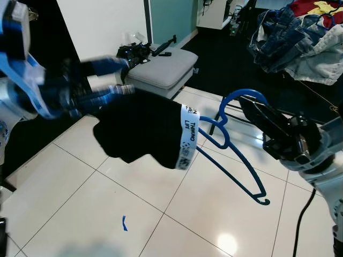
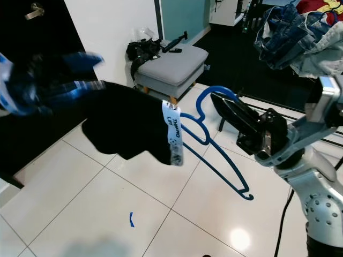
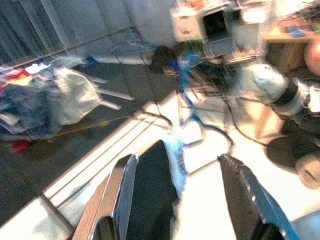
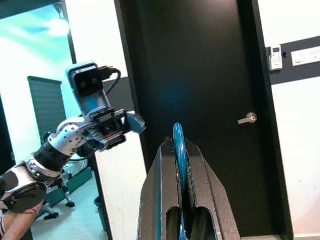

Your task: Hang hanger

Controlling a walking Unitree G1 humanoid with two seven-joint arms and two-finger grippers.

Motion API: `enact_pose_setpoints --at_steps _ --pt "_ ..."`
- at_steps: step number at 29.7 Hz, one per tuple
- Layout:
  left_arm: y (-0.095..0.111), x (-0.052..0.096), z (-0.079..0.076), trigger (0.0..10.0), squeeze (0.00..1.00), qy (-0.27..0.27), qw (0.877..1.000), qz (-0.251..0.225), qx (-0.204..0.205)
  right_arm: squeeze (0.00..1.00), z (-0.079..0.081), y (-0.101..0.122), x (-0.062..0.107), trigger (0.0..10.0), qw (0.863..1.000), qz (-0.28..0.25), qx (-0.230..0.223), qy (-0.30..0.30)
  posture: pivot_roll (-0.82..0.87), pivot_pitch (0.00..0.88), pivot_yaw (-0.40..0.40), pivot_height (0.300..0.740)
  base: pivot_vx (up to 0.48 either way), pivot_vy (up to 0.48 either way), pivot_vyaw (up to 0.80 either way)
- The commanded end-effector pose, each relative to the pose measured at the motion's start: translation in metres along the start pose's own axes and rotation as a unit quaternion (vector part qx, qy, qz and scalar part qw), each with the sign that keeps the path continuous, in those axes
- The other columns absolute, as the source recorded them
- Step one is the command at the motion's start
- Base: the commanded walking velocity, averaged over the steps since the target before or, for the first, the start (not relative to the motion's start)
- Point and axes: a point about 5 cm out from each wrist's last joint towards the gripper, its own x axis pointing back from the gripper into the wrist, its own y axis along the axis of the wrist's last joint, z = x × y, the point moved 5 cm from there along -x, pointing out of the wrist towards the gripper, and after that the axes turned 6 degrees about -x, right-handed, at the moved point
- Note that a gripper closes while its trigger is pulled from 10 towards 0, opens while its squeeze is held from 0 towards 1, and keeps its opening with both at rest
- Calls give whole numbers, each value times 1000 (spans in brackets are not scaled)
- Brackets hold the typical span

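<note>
My right gripper (image 1: pixel 247 105) is shut on the hook end of a blue hanger (image 1: pixel 236 172), holding it out over the tiled floor. In the right wrist view its fingers (image 4: pixel 162 190) pinch the blue hook (image 4: pixel 178 145). A black garment (image 1: pixel 142 128) with a white lettered band (image 1: pixel 187 136) hangs on the hanger's left half. My left gripper (image 1: pixel 110 80), blurred by motion, is at the garment's far left edge. In the left wrist view its fingers (image 3: pixel 120 195) stand wide apart with the black cloth (image 3: pixel 155 190) lying between them.
A grey ottoman (image 1: pixel 163 67) with black items on it stands behind the garment. A heap of clothes (image 1: pixel 300 37) lies at the upper right. A black door (image 2: pixel 32 48) is on the left. A blue tape mark (image 1: pixel 124 223) is on the white tiles.
</note>
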Motion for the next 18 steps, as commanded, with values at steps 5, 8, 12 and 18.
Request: enact_pose_setpoints --at_steps 5,8,12,18 --pt "-17 -21 -9 10000 0 -58 994 84 -40 0 7 -26 -10 0 999 35 -26 21 32 125 71 740 0 0 0" --pt "-18 -28 -8 10000 0 -56 993 89 -51 0 9 -37 -13 0 998 48 -39 25 32 125 71 740 0 0 0" --pt "-18 -30 -5 10000 0 -49 993 90 -57 0 11 -43 -15 0 997 54 -45 29 31 126 72 740 0 0 0" --pt "-19 -30 -4 10000 0 -55 991 99 -65 0 13 -46 -17 0 997 56 -49 34 33 127 71 740 0 0 0"
